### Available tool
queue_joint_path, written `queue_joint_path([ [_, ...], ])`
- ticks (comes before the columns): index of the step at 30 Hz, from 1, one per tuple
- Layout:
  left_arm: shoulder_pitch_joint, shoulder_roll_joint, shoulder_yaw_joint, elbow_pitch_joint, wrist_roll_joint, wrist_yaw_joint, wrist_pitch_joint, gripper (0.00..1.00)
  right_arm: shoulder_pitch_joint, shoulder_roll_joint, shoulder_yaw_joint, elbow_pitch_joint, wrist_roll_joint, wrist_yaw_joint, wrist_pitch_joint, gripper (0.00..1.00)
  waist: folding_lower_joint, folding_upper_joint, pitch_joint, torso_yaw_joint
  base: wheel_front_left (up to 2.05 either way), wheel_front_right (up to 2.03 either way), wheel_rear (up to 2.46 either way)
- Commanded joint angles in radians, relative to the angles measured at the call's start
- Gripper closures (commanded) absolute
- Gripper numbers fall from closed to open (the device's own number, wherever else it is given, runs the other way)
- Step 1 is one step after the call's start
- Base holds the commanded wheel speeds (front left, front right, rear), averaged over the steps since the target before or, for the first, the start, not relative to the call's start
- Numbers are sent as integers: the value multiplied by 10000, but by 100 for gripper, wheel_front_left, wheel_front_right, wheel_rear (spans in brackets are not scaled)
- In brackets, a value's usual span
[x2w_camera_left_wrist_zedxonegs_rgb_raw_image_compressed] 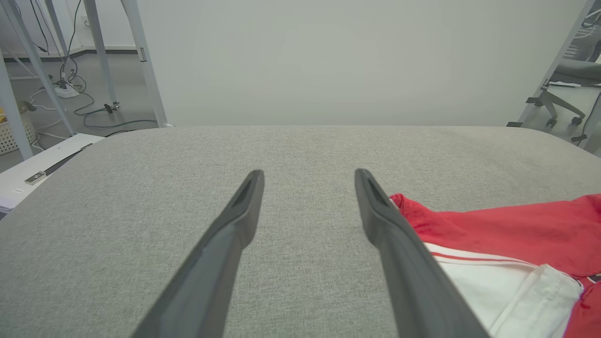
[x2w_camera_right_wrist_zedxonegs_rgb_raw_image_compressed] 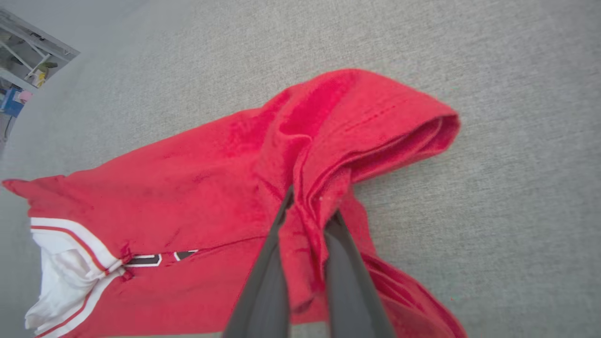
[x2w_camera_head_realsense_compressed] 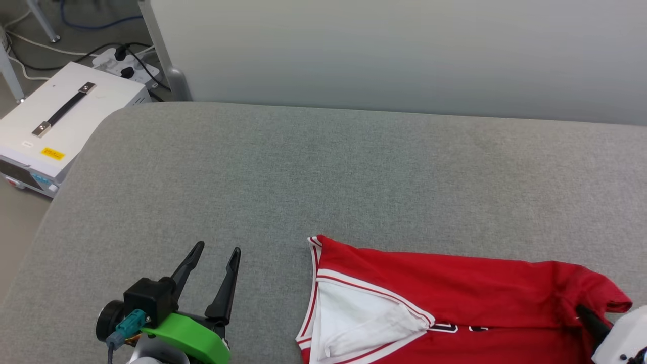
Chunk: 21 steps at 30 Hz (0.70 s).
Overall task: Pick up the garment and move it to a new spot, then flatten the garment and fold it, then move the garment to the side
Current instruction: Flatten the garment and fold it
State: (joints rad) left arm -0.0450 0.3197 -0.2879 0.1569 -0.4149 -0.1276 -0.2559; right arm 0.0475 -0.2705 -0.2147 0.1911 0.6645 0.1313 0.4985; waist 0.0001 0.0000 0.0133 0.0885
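Note:
The garment (x2w_camera_head_realsense_compressed: 455, 293), a red jersey with a white panel and red-white striped trim, lies partly folded at the lower right of the grey table (x2w_camera_head_realsense_compressed: 303, 167). Part of its black lettering shows near the fold. My right gripper (x2w_camera_right_wrist_zedxonegs_rgb_raw_image_compressed: 310, 204) is shut on a bunched fold of red cloth at the garment's (x2w_camera_right_wrist_zedxonegs_rgb_raw_image_compressed: 197, 188) right end; in the head view only one dark fingertip of the right gripper (x2w_camera_head_realsense_compressed: 589, 316) shows against the cloth. My left gripper (x2w_camera_head_realsense_compressed: 218, 253) hovers open and empty to the left of the garment. In the left wrist view the left gripper (x2w_camera_left_wrist_zedxonegs_rgb_raw_image_compressed: 309, 178) spreads wide, the garment (x2w_camera_left_wrist_zedxonegs_rgb_raw_image_compressed: 507, 234) beside its right finger.
A white box (x2w_camera_head_realsense_compressed: 60, 121) with a black handle and a power strip (x2w_camera_head_realsense_compressed: 126, 63) with cables sit on the floor beyond the table's left edge. A pale wall panel (x2w_camera_head_realsense_compressed: 404, 50) rises behind the table. Bare grey table surface stretches across the back and left.

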Motion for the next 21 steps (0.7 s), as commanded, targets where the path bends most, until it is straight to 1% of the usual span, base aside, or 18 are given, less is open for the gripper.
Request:
queue_joint_path([
  [1, 208, -29, -12, 24, -87, -24, -59, 0, 174, 114, 172, -306, 33, -6, 109, 100, -1, 0, -259, 20, 0, 0, 0],
  [8, 359, -11, -100, 54, -158, -28, -59, 0, 439, 917, 1284, -1677, -127, -6, 760, 100, -1, 0, -565, 124, 0, 0, 0],
  [11, 430, 10, -115, 32, -177, -28, -59, 0, 349, 1384, 1726, -2009, -131, -6, 953, 100, -1, 0, -579, 198, 0, 0, 0],
  [15, 458, 33, -138, 12, -203, -29, -59, 0, 121, 1942, 2242, -2125, -58, -6, 1134, 100, -1, 0, -528, 342, 0, 0, 0],
  [18, 414, 48, -133, 18, -223, -29, -59, 0, -58, 2143, 2600, -1997, 59, -6, 1072, 100, -1, 0, -467, 462, 0, 0, 0],
  [21, 324, -2, -110, 22, -355, -30, -59, 0, -264, 2193, 3284, -1709, 818, -6, 835, 100, -1, 0, -398, 601, 0, 0, 0],
])
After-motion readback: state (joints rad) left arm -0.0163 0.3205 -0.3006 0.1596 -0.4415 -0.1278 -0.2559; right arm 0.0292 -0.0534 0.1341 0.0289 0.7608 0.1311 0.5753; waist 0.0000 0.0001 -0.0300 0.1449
